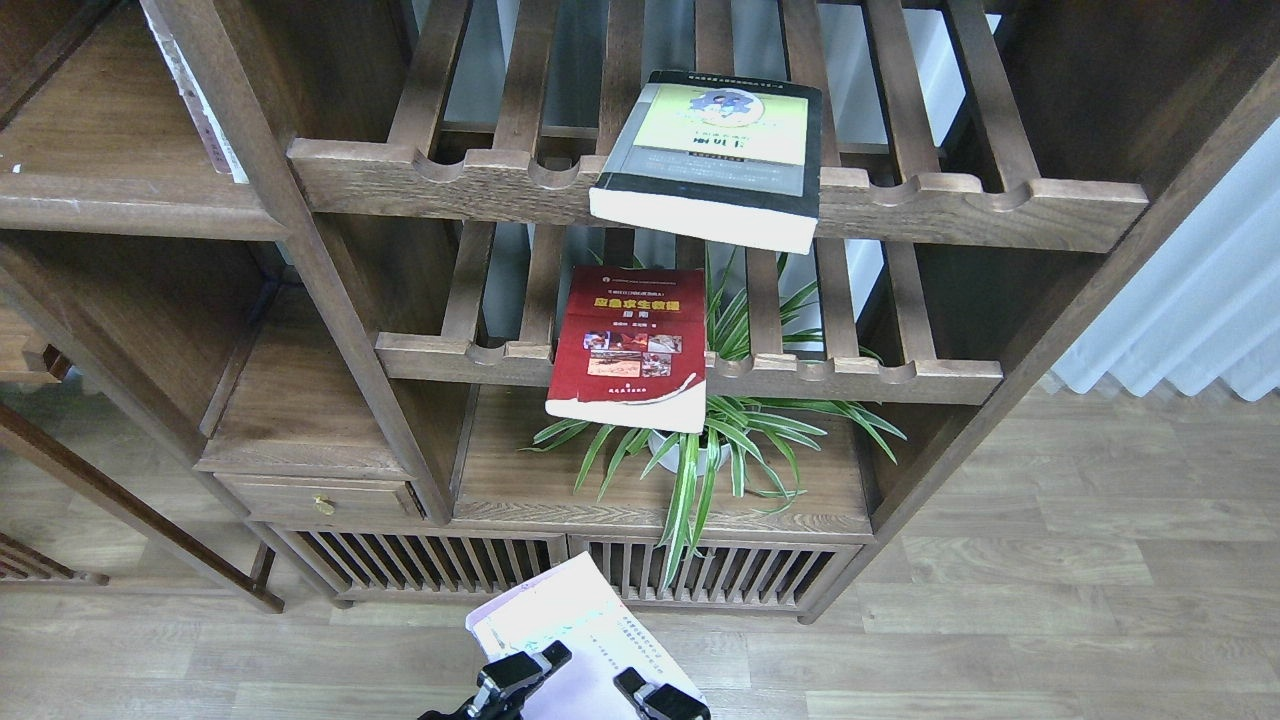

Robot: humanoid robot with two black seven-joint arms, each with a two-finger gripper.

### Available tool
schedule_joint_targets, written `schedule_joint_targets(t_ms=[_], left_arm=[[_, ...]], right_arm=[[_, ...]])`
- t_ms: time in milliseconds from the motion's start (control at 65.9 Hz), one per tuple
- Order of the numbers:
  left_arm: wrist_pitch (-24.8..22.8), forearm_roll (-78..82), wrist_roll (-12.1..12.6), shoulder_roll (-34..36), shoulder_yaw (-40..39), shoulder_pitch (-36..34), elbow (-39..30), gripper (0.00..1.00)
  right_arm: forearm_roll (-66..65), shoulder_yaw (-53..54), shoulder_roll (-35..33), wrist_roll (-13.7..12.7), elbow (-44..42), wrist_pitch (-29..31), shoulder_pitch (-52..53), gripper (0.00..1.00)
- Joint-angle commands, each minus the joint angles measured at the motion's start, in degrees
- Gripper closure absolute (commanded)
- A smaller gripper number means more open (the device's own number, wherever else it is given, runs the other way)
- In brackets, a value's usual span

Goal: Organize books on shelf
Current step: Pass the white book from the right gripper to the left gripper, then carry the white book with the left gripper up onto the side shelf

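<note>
The pale lavender-white book (570, 620) hangs low in the middle, above the floor. My left gripper (590, 688) holds its lower end, one finger on each side. The red book (630, 345) lies on the lower slatted rack and overhangs its front rail. The thick yellow-green-and-grey book (715, 150) lies on the upper slatted rack and also overhangs. The solid dark-brown shelf (120, 205) is at the upper left, far from my gripper. My right gripper is at the bottom, to the right of my left one.
A spider plant in a white pot (700, 440) stands on the board under the red book. A thin pale book spine (200, 100) leans at the right end of the solid shelf. A small drawer (320, 498) and slatted cabinet doors (560, 570) are below.
</note>
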Motion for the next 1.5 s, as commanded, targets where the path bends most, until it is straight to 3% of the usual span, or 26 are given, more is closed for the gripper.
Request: schedule_joint_targets(t_ms=[0, 121, 212, 304, 379, 729, 1017, 1214, 1487], left_arm=[[0.0, 0.0, 0.5, 3.2, -5.1, 1.8, -3.8, 0.95], [0.0, 0.1, 0.9, 7.5, -9.6, 5.0, -8.6, 0.95], [0.0, 0.4, 1.1, 14.6, -15.8, 9.5, -15.3, 0.95], [0.0, 1.2, 4.0, 18.5, -21.2, 11.7, -18.1, 0.95], [0.0, 1.2, 5.6, 20.4, -26.2, 12.6, -19.4, 0.95], [0.0, 1.6, 7.1, 30.1, -45.0, 12.9, -23.9, 0.95], [0.0, 1.6, 6.7, 41.2, -57.7, 12.2, -25.3, 0.95], [0.0, 2.1, 7.6, 45.8, -59.2, 4.6, -25.2, 0.95], [0.0, 19.4, 8.4, 45.3, -57.1, -15.8, -23.7, 0.94]], right_arm=[[-0.2, 0.0, -1.1, 0.4, -0.4, 0.0, -0.1, 0.05], [-0.2, 0.2, -1.1, 0.6, -1.4, 0.0, 0.0, 0.04], [-0.2, 0.2, -0.8, 0.7, -3.0, 0.0, 0.5, 0.04], [-0.2, 0.0, -0.5, 0.6, -3.8, 0.0, 1.1, 0.04], [-0.2, -0.1, -0.2, 0.6, -4.2, 0.0, 1.3, 0.04], [-0.2, -0.1, -0.4, 0.7, -6.3, 0.0, 1.2, 0.01], [-0.3, -0.1, -0.3, 0.7, -8.1, 0.0, 1.2, 0.01], [-0.3, -0.1, -0.3, 0.8, -8.1, 0.0, 1.2, 0.01], [-0.2, -0.1, -0.8, 0.8, -8.1, 0.0, 0.5, 0.01]])
